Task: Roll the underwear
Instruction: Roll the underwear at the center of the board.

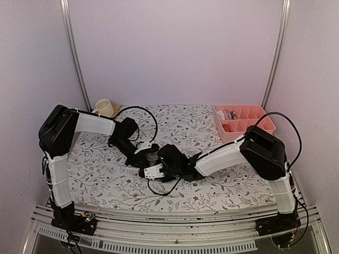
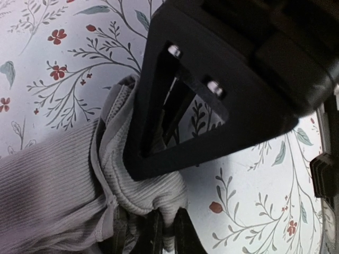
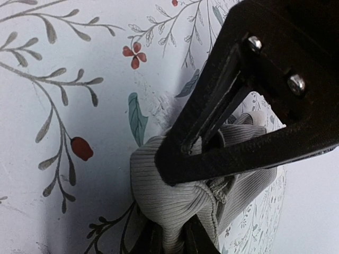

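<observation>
One grey ribbed piece of underwear (image 2: 47, 196) lies bunched on the flowered cloth in the middle of the table. Both grippers meet over it. My left gripper (image 2: 165, 233) is shut on a fold of its edge. In the left wrist view the left gripper's black triangular finger (image 2: 212, 106) presses in from above. The right wrist view shows the same underwear (image 3: 164, 196) gathered into a knob, with my right gripper (image 3: 177, 241) shut on it. In the top view the left gripper (image 1: 150, 156) and right gripper (image 1: 159, 166) almost touch, and the cloth is mostly hidden beneath them.
A pink compartment box (image 1: 243, 120) with small items stands at the back right. At the back left corner is a cream cup (image 1: 104, 107). Black cables loop over the flowered table cover (image 1: 106, 174) beside both wrists.
</observation>
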Available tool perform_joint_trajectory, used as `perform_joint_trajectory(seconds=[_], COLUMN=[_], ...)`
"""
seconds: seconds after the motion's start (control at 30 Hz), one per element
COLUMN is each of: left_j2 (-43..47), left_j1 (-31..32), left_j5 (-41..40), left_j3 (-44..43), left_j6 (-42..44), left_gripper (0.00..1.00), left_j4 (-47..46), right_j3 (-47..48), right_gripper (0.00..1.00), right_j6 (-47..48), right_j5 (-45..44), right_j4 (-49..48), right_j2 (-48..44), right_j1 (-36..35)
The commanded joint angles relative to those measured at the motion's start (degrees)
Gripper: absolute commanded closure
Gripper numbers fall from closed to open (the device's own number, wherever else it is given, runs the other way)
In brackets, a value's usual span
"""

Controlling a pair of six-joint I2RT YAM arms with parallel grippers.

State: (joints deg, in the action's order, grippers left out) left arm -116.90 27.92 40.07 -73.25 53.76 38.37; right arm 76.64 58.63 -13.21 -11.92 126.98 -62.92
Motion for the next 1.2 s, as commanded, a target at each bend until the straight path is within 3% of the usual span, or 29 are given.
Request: perform_joint_trajectory(seconds=[0.0, 0.2, 0.4, 0.63, 0.87, 1.03, 1.17], left_j2=[3.4, 9.0, 15.7, 28.0, 35.8, 41.2, 48.3], left_j1=[-1.1, -2.1, -4.8, -8.5, -10.0, -9.5, -7.5], left_j5=[0.0, -0.9, -2.2, -6.0, -6.7, -4.7, -4.7], left_j3=[2.3, 4.9, 10.0, 27.4, 39.5, 44.9, 52.5], left_j6=[1.0, 1.3, 1.3, 7.0, 14.7, 19.9, 25.1], left_gripper=[0.83, 0.5, 0.4, 0.39, 0.42, 0.46, 0.47], left_j4=[-0.8, -3.7, -9.8, -26.6, -37.9, -41.1, -46.3], right_j3=[2.8, 5.6, 10.8, 22.9, 43.8, 48.8, 49.6], right_gripper=[0.87, 0.92, 0.92, 0.94, 0.94, 0.92, 0.9], right_j6=[-6.6, -9.4, -11.8, -17.3, -26.7, -31.5, -36.6], right_j5=[6.3, 9.9, 13.0, 19.6, 31.3, 42.8, 46.7], right_j4=[10.8, 16.6, 24.0, 39.8, 61.8, 67.9, 67.5], right_j2=[1.9, 2.0, 3.1, 6.6, 17.4, 19.3, 19.5], right_j1=[1.6, 1.9, 2.0, 1.9, 2.0, 2.0, 2.1])
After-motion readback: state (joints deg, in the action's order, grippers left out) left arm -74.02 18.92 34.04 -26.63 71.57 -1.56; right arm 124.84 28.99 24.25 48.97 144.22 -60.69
